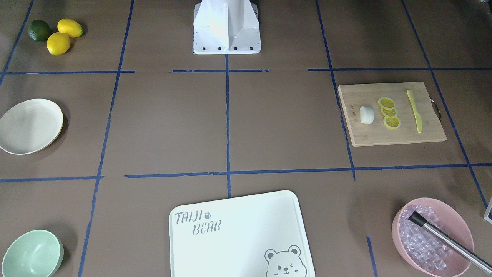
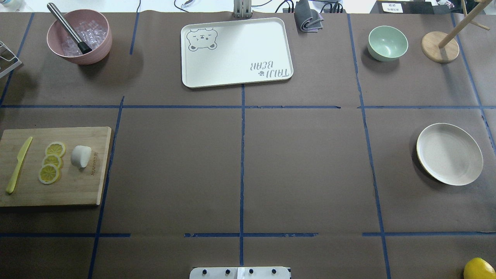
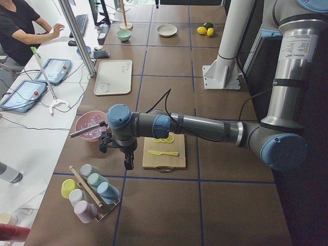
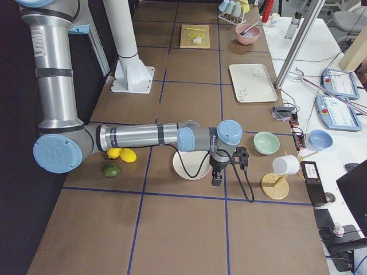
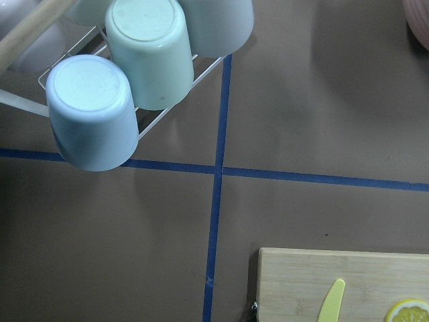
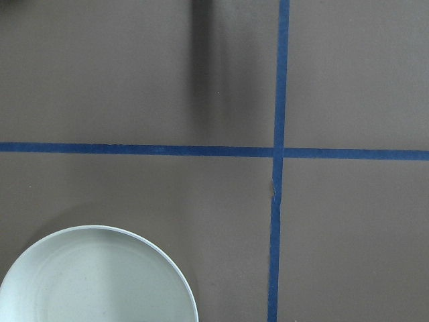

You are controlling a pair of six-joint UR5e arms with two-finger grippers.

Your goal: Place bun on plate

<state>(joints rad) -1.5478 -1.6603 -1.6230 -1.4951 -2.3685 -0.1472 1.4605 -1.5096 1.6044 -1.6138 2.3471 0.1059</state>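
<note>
The bun point(image 2: 81, 156) sits on the wooden board point(image 2: 77, 186), just beside the lemon slices point(image 2: 52, 161). The plate point(image 2: 449, 154) is far across the worktop point(image 2: 302, 174). I cannot tell if the left hand point(image 3: 128, 163) or the right hand point(image 4: 217, 179) is spread or pressed together.
</note>
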